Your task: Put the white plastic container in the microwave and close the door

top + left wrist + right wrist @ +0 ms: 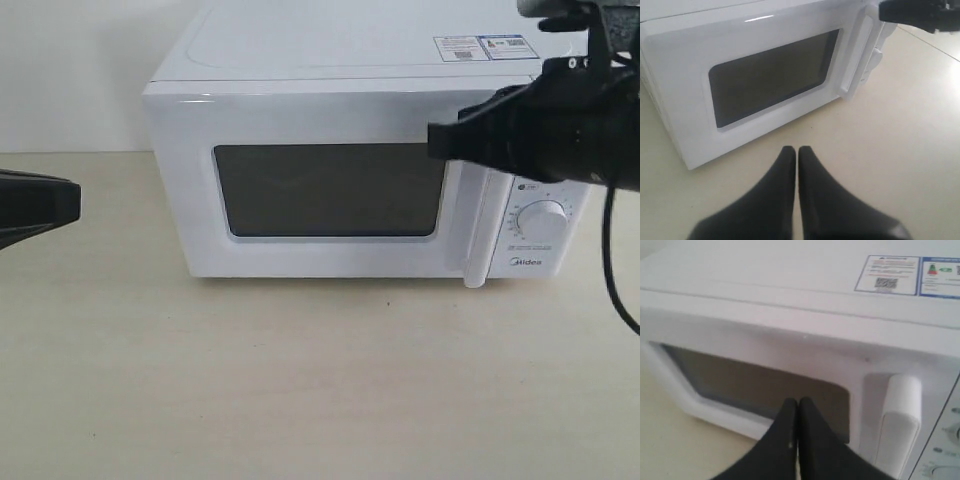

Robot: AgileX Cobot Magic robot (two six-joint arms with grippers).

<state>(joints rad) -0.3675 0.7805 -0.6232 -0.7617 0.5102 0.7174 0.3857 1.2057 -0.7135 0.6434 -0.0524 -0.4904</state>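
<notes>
With the door [330, 190] shut, the right gripper [798, 401], fingers pressed together, points beside the handle [900, 420] like a pushing tool, while the left gripper [797, 150], equally closed, idles aside.

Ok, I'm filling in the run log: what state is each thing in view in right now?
door: closed, flush with the front.
microwave: upright, shut.
left gripper: shut, empty, clear of the microwave.
right gripper: shut, empty, in front of the door; contact unclear.

microwave [330, 60] on table [300, 380], dial [543, 215] R of door [320, 120]
</notes>
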